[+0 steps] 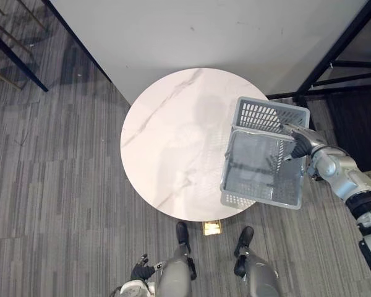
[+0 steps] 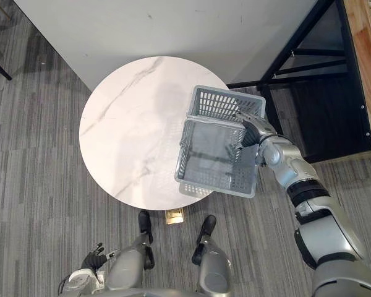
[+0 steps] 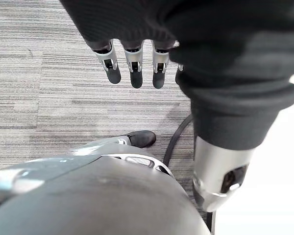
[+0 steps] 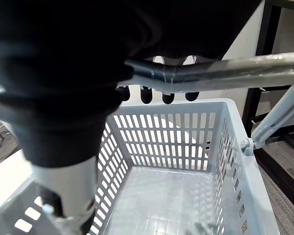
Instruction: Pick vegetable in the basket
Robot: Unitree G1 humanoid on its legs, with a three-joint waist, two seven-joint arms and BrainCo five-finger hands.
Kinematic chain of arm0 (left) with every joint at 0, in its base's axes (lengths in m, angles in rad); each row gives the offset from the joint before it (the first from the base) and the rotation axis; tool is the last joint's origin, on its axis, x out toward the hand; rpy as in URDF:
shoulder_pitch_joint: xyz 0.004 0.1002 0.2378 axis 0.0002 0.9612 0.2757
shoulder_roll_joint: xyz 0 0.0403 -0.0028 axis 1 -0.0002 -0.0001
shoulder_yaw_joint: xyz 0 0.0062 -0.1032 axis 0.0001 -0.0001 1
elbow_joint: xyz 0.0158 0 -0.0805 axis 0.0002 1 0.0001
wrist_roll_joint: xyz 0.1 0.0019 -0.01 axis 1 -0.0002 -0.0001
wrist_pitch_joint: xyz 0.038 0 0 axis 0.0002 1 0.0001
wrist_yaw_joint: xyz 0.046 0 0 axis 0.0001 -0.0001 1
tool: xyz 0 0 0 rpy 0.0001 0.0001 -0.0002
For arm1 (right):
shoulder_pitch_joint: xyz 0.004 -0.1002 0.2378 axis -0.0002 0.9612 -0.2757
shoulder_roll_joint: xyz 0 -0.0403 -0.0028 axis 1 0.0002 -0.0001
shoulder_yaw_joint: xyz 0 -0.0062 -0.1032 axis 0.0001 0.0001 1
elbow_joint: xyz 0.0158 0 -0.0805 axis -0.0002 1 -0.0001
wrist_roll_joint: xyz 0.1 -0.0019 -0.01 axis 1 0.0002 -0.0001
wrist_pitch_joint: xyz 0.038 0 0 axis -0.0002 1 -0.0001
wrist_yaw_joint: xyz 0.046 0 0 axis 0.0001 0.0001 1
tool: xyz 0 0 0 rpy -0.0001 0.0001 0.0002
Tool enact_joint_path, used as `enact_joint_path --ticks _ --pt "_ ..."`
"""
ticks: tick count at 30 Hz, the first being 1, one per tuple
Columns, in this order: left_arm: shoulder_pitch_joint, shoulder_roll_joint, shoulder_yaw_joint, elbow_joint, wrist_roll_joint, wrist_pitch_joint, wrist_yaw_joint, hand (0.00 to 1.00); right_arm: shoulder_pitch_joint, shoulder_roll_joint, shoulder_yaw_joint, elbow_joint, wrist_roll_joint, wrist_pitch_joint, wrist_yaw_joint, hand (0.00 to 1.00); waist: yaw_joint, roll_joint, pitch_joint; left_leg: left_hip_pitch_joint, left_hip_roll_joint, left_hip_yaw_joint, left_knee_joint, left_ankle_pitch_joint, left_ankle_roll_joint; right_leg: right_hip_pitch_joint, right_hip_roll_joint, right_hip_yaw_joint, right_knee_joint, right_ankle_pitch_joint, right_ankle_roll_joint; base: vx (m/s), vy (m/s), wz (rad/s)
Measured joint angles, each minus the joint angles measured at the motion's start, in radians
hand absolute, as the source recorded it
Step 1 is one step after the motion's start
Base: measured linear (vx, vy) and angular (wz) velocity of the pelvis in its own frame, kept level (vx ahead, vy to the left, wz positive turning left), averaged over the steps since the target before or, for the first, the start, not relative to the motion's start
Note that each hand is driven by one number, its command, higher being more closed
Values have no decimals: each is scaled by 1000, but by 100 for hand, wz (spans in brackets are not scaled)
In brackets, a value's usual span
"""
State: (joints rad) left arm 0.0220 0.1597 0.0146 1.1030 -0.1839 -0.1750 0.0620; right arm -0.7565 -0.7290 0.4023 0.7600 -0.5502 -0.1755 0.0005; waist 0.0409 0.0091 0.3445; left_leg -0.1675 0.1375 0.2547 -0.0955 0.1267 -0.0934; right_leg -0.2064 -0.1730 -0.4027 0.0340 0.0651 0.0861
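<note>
One handle [image 4: 235, 67], seemingly under right fingers [image 4: 145, 95]

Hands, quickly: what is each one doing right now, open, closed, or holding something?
Left hand: open, fingers relaxed, holding nothing.
Right hand: still open, just closing on the handle of the grey basket.

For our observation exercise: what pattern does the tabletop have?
The tabletop is white with faint grey marble veins; best in the left eye view.

The basket [image 1: 263, 167] overhangs the table's [image 1: 167, 136] right edge; its left half lies open.
</note>
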Motion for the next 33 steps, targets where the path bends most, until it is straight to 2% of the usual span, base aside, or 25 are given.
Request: enact_joint_path --ticks 8,19,26,30,33 --pt "0 0 -11 1 -8 -11 1 0 -35 1 0 81 -39 -2 -5 100 15 5 5 -1 -2 -14 0 0 0 3 -2 -7 0 1 1 7 4 1" --pt "0 0 -17 1 -8 -11 2 0 -35 1 19 66 -43 -2 -7 100 16 1 8 0 -2 -18 0 0 0 6 -2 -8 0 1 1 0 0 0" --pt "0 1 -17 -2 -7 -10 2 0 -24 0 68 -65 -42 -12 5 100 11 -7 12 17 -2 -18 0 0 0 23 -2 -5 -1 4 2 8 2 -1" --pt "3 2 -16 -8 0 -6 2 0 40 -9 68 -191 -38 -14 12 100 10 -12 13 46 -2 -17 0 0 -1 52 -3 0 -2 5 3 0 0 0" --pt "8 8 -15 -10 10 4 -1 0 113 -34 31 -289 -8 -20 24 100 -4 -21 9 64 -3 -16 0 -1 -1 69 -4 5 -2 6 5 -5 3 -3"
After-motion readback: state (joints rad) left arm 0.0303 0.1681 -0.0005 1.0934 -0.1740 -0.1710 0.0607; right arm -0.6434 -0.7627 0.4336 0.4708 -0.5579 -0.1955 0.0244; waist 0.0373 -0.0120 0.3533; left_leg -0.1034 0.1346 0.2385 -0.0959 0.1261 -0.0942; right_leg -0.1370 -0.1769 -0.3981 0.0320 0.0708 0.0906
